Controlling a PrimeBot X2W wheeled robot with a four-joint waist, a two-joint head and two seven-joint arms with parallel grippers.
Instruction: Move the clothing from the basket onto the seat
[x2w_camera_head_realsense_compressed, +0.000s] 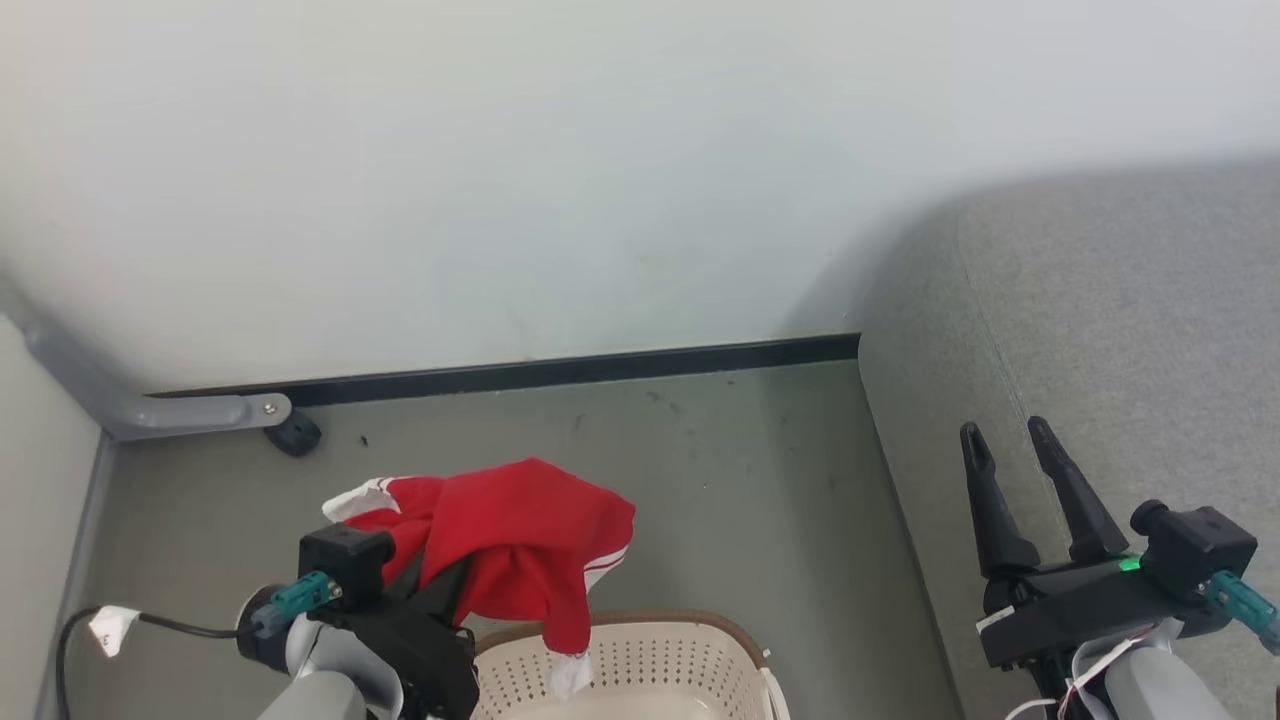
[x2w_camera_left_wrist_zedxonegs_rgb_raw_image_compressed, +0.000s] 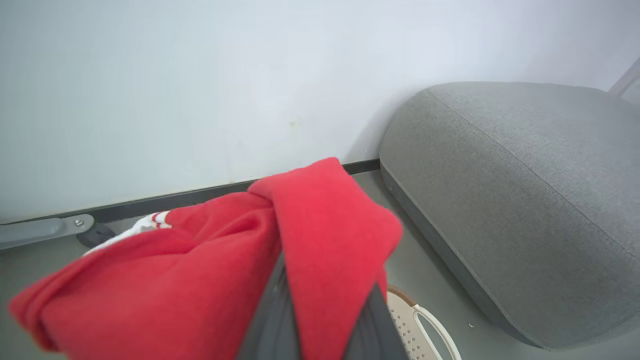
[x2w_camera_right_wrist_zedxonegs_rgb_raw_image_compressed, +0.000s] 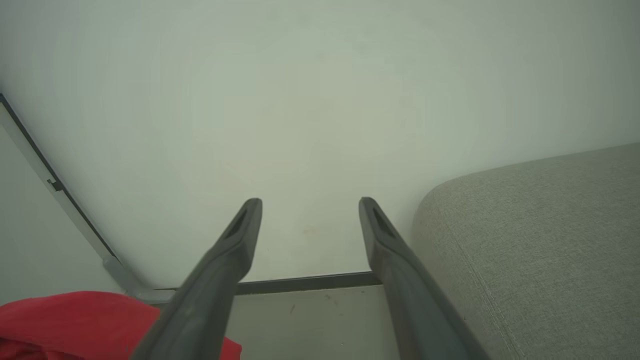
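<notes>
No writing could be read anywhere. The small white paper tag (x2w_camera_head_realsense_compressed: 108, 628) on the thin black cable (x2w_camera_head_realsense_compressed: 185, 628) at the near left carried a mark too small to make out.

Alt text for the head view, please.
The left gripper holds red clothing up over the cream basket at bottom centre, grey floor and white wall behind. The right gripper stands open and empty before the grey seat at right.

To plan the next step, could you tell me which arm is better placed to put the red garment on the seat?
Left, probably: the left tool is shut on the red garment, held above the basket. The right tool is open and empty, beside the seat.
</notes>
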